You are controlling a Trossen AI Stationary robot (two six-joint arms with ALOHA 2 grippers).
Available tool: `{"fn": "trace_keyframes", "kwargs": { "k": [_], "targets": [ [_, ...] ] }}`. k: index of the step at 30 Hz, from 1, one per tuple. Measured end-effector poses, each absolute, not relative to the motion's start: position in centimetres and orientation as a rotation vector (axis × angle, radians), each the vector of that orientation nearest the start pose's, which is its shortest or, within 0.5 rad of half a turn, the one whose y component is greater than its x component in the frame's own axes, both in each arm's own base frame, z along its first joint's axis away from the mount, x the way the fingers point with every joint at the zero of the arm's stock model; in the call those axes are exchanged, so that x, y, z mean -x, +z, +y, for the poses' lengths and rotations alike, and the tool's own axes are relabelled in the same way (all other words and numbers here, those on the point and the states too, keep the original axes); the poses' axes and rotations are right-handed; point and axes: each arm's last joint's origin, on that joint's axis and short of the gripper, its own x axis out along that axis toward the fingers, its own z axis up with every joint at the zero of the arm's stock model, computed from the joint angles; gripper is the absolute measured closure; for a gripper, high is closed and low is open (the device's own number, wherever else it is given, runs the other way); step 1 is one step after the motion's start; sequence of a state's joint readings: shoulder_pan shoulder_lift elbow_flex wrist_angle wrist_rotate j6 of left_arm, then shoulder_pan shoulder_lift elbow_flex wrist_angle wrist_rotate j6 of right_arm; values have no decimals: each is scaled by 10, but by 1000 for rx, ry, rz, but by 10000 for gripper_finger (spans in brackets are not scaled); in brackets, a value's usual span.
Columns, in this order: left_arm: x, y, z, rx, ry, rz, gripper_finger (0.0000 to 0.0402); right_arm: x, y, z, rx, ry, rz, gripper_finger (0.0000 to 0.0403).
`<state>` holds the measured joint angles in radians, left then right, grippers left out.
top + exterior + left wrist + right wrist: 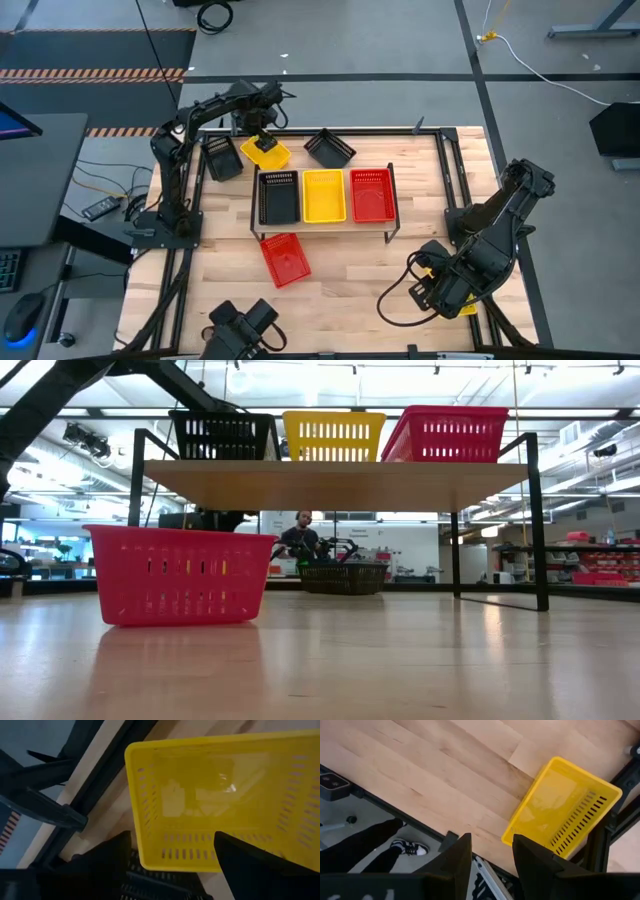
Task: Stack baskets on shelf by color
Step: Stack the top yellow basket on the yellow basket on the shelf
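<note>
The shelf (392, 205) carries a black basket (278, 197), a yellow basket (323, 195) and a red basket (371, 193) side by side on its wooden top (340, 485). A loose yellow basket (225, 795) stands on the table at the far left. My left gripper (172, 836) hangs open just above one of its end walls, pointing down; I see no touch. Near the table's right front corner my right gripper (491, 840) stands open and holds nothing. Another yellow basket (565, 815) stands on the table beside it.
A red basket (284, 258) stands on the table in front of the shelf. One black basket (222, 158) stands left of the loose yellow one, another (329, 148) behind the shelf. A person's shoe (410, 848) shows beyond the table's edge.
</note>
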<state>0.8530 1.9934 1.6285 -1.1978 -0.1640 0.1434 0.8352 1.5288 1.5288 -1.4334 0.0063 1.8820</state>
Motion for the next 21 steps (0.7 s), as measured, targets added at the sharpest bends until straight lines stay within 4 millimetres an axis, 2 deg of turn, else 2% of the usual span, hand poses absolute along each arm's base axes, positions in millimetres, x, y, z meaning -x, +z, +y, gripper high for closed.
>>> {"fn": "trace_keyframes", "kwargs": {
  "k": [14,17,21],
  "targets": [
    [-241,188,293,387,663,1534,111,-180,332,199,-934,-686,1378,255],
    [-239,183,293,391,669,1531,126,-181,332,200,-940,-680,1378,255],
    [-236,176,293,395,676,1527,169,-181,332,201,-947,-672,1377,255]
  ]
}}
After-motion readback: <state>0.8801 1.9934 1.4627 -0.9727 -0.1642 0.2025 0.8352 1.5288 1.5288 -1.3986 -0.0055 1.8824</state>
